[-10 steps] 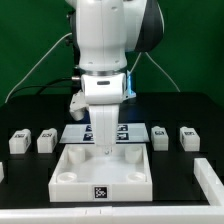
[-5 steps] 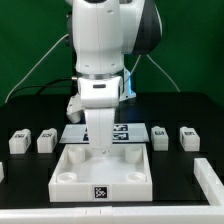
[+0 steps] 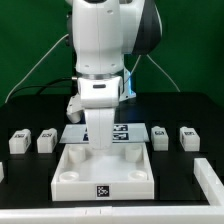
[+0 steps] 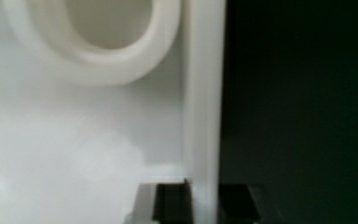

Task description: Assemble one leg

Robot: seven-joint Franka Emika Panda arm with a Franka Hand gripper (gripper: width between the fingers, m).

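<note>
The tool (image 4: 204, 205) straddles a wall of the large white square plastic tray (image 3: 70, 178); it is clamped. Any sideways move could drag the tray askew.

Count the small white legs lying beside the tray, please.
4. At the exterior view's left of the tray: outer left leg, inner left leg. At its right: inner right leg, outer right leg. The arm may hide others.
</note>
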